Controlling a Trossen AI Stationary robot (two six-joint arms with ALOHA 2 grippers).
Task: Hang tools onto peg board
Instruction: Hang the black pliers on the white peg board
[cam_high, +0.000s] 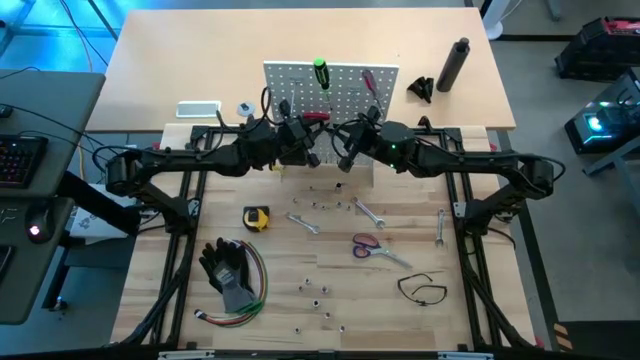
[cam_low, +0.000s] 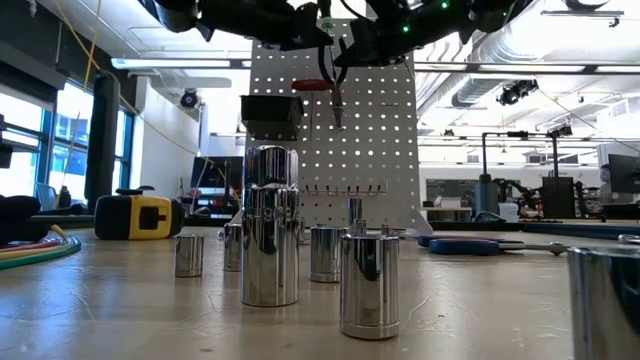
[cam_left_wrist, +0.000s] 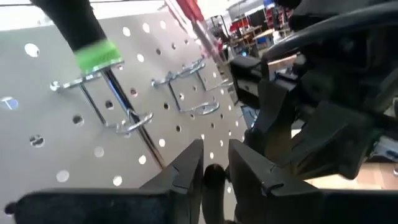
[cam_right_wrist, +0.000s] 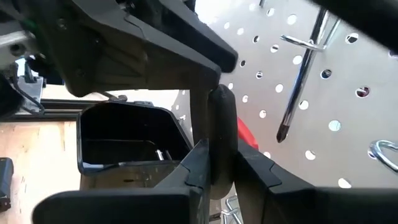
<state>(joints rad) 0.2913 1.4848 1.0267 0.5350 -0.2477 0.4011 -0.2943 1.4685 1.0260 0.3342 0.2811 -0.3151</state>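
Note:
The peg board (cam_high: 345, 95) stands upright at the table's far middle. A green-handled screwdriver (cam_left_wrist: 99, 53) hangs on it, its shaft passing through two wire hooks. A second, red-handled screwdriver (cam_high: 368, 80) hangs further right. My two grippers meet just in front of the board, the left (cam_left_wrist: 216, 152) from the table's left and the right (cam_right_wrist: 219, 155) from its right. Between them is a pair of black-handled pliers (cam_high: 315, 117), held clear of the table. Only the right gripper is shut on it; the left is opening. My left gripper has a dark rounded end of the pliers' handle (cam_left_wrist: 214, 179) between its two fingers and comes at it level from the table's left. Its own fingers hide how far back the handle reaches. My right gripper pinches a dark handle (cam_right_wrist: 221, 134) between its two fingers. It comes in about level from the table's right, with red (cam_right_wrist: 250, 138) showing just behind one finger. The handle stands out past the fingertips toward the left gripper, clear of table and board.
A black bin (cam_right_wrist: 124, 140) hangs on the board's front left, close beside the grippers. On the table lie a yellow tape measure (cam_high: 256, 217), wrenches (cam_high: 368, 212), red-handled scissors (cam_high: 366, 245), a black loop (cam_high: 422, 288), black gloves (cam_high: 228, 268) and several metal sockets (cam_low: 270, 225).

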